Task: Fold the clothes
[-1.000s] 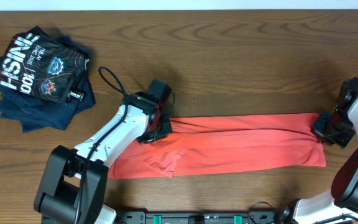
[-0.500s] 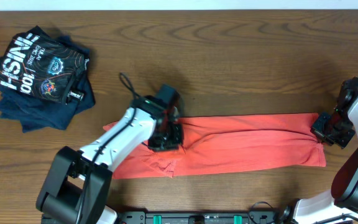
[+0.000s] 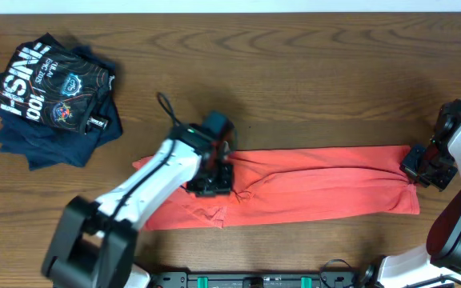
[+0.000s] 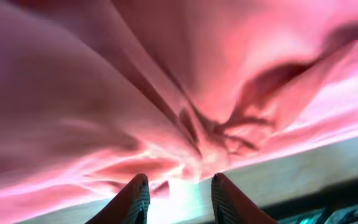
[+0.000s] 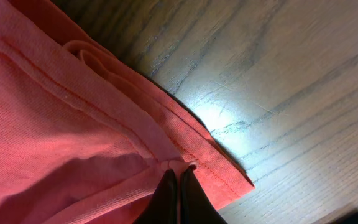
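Dark shirts (image 3: 50, 92) lie piled at the table's (image 3: 318, 88) far left, apart from the work. The left gripper (image 3: 214, 176) moves above the T-shirt (image 3: 318, 192), a long folded strip across the middle, jaws narrowly apart with creased cloth bunched just ahead, probably to set that fold down. The right gripper (image 5: 174, 179) is pinched on the strip's right hem corner, likely anchoring it taut.

Soft even light overhead; left wrist close-up blurred and pink; bright glare on table (image 5: 222, 118)
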